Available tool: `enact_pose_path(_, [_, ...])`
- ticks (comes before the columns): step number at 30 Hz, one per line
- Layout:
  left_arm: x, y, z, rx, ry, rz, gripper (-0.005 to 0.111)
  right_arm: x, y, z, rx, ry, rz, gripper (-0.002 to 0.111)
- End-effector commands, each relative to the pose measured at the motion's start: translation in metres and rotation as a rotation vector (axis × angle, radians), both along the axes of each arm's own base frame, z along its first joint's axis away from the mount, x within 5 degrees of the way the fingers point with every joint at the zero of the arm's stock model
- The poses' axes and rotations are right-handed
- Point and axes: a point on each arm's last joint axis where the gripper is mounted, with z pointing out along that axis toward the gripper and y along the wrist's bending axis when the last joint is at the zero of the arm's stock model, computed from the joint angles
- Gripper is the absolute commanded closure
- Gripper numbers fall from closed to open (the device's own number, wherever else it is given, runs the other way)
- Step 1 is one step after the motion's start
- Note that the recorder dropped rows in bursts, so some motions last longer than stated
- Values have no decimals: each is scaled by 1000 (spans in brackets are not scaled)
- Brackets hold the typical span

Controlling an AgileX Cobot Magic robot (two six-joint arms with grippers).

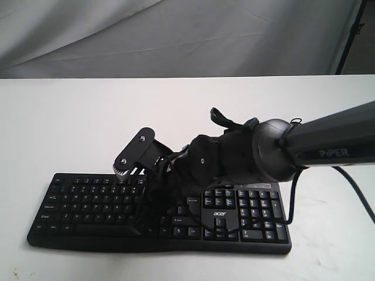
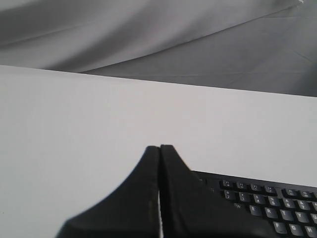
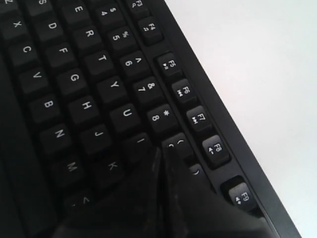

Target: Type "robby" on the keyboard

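Note:
The black keyboard (image 1: pixel 88 202) lies across the front of the white table (image 1: pixel 70 117). My right arm reaches over it from the right, and its gripper (image 1: pixel 153 202) points down onto the middle keys. In the right wrist view the right gripper (image 3: pixel 161 148) is shut with nothing in it. Its tips rest between the I key (image 3: pixel 141 144) and the 9 key (image 3: pixel 176 144), and they hide the key beneath them. The left gripper (image 2: pixel 159 147) is also shut and empty. It hangs over bare table beside a corner of the keyboard (image 2: pixel 267 201), and it does not show in the exterior view.
A grey cloth backdrop (image 1: pixel 176 35) hangs behind the table. A black stand leg (image 1: pixel 351 29) is at the far right. A thick black cable (image 1: pixel 357 196) trails from the right arm over the table on the right.

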Motion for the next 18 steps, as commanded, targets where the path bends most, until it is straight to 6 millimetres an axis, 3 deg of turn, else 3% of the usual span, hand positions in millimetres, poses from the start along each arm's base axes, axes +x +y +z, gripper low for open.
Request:
enact_pose_path(1, [0, 0, -1, -13, -2, -4, 107, -1, -1, -1, -3, -8, 4, 108])
enact_pose_path(18, [0, 0, -1, -13, -2, -4, 107, 0, 0, -9, -19, 9, 6, 108])
